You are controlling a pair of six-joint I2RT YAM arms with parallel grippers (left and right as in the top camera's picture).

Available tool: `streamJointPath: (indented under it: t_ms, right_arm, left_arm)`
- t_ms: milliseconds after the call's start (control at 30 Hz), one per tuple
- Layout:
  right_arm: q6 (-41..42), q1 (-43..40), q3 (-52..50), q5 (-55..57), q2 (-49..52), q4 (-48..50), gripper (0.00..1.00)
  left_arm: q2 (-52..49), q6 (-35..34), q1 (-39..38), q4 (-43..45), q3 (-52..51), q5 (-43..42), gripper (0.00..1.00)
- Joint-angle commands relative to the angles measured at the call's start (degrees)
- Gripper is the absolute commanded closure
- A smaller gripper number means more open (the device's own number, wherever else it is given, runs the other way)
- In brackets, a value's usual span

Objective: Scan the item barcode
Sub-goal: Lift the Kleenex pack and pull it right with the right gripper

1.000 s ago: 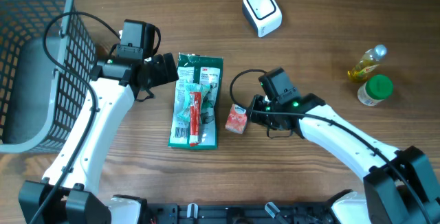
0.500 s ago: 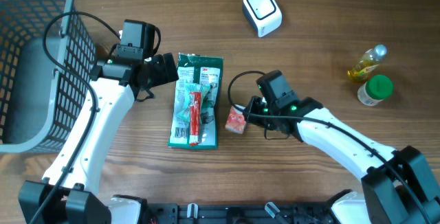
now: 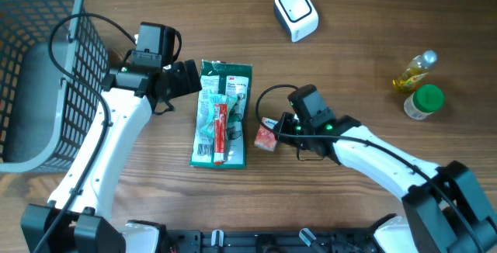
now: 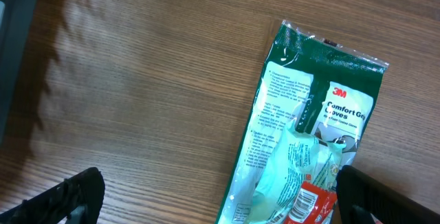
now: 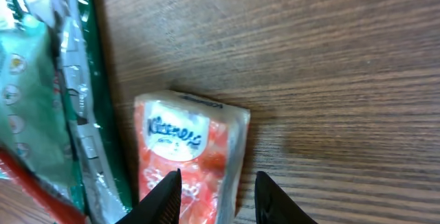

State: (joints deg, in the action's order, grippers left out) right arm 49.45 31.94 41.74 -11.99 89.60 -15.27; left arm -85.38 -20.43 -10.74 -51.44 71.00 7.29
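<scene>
A small red Kleenex tissue pack (image 3: 266, 136) lies flat on the wooden table, just right of a green 3M gloves packet (image 3: 221, 113). In the right wrist view the tissue pack (image 5: 189, 155) reaches between my right gripper's (image 5: 216, 189) black fingers. The left finger sits over the pack and the right finger stands just past its right edge, jaws open and narrow. From overhead the right gripper (image 3: 275, 129) is at the pack's right side. My left gripper (image 3: 190, 78) hangs wide open above the table just left of the gloves packet. The white barcode scanner (image 3: 296, 12) stands at the back.
A red-wrapped stick (image 3: 220, 133) lies on the gloves packet. A grey mesh basket (image 3: 39, 74) fills the left side. A yellow oil bottle (image 3: 414, 71) and a green-lidded jar (image 3: 424, 102) stand at the far right.
My right gripper has slid left over the tissue pack's near end, and its jaws have narrowed slightly. The left arm has not moved.
</scene>
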Motion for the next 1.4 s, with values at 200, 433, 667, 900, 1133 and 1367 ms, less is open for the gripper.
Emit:
streamJointPath:
  t_ms: [200,433,667,900,1133,1367]
  right_arm:
    - [0.5,0.2,-0.2,-3.2,4.6,1.6,0.69]
    - [0.5,0.2,-0.2,-3.1,4.6,1.0,0.72]
    - [2.3,0.2,-1.0,-3.1,6.2,1.0,0.84]
    - [3.2,0.1,-1.0,-3.1,7.3,1.8,0.96]
    - [-0.2,-2.0,-0.7,-6.2,6.1,4.3,0.96]
    - [-11.0,-7.3,-0.7,-22.3,3.2,5.0,0.96]
  left_arm:
    - [0.5,0.7,0.3,-0.1,0.9,0.5,0.0]
    - [0.5,0.7,0.3,-0.1,0.9,0.5,0.0]
    - [0.5,0.7,0.3,-0.1,0.9,0.5,0.0]
    - [0.5,0.7,0.3,-0.1,0.9,0.5,0.0]
    - [0.5,0.7,0.3,-0.1,0.9,0.5,0.0]
    - [0.5,0.7,0.3,-0.1,0.9,0.5,0.0]
